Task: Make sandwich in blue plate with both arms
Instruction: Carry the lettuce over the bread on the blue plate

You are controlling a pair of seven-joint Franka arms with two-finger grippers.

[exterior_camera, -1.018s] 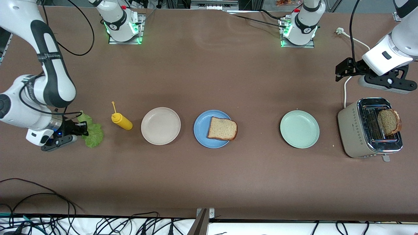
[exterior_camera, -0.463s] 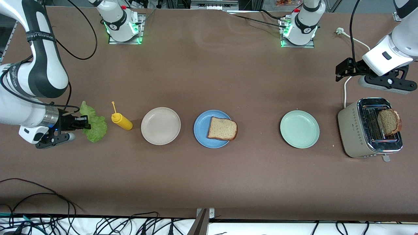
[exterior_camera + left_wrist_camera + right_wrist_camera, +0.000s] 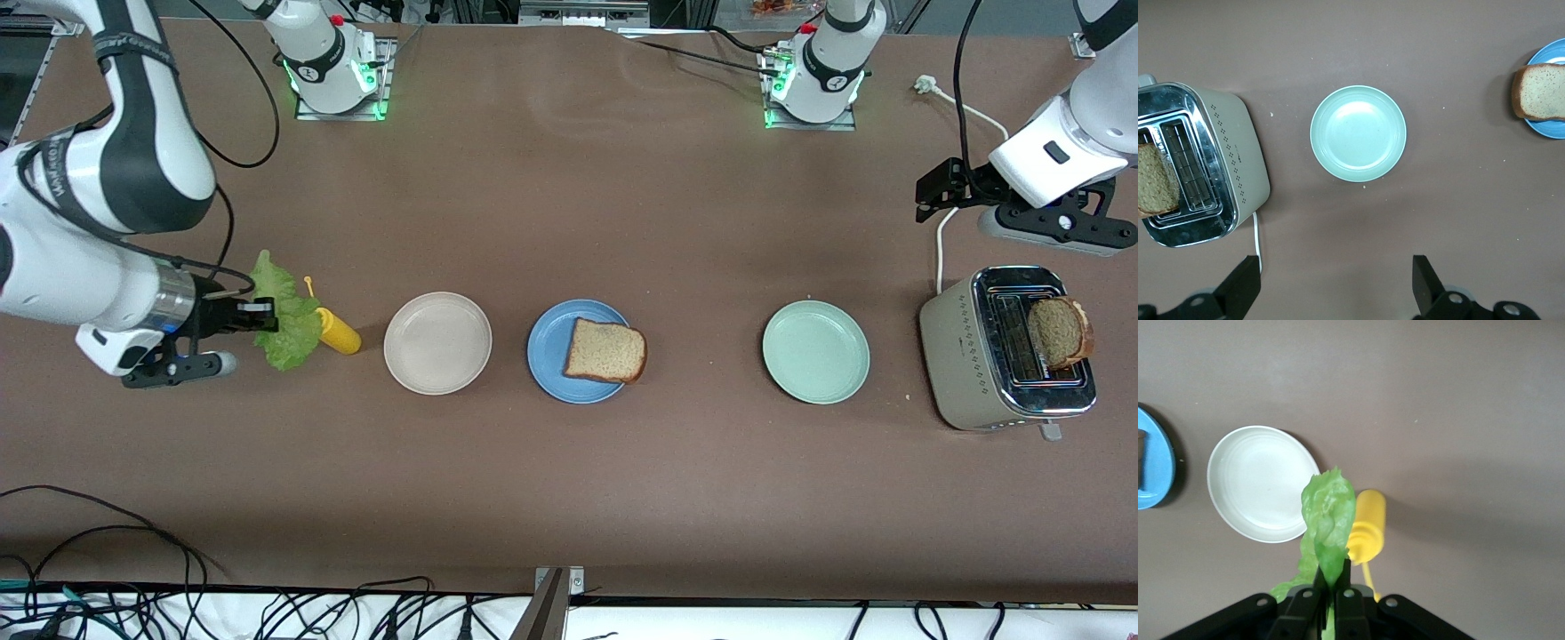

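Green lettuce (image 3: 286, 313), yellow bottle (image 3: 338, 331), blue plate (image 3: 553, 349), brown bread (image 3: 605, 350).

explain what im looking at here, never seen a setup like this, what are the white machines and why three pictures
Those are two white robot arms bolted to a brown table, building a sandwich. The wide picture comes from a high camera facing them; the other two come from cameras on each arm's wrist, looking down past its end effector.

The right end effector is shut on a lettuce leaf, carried over the yellow squeeze bottle. The left end effector waits open, up by the toaster, which has a bread slice in its slot.

In a row on the table lie a beige-white plate, the blue plate with one bread slice on it, and a mint-green plate.
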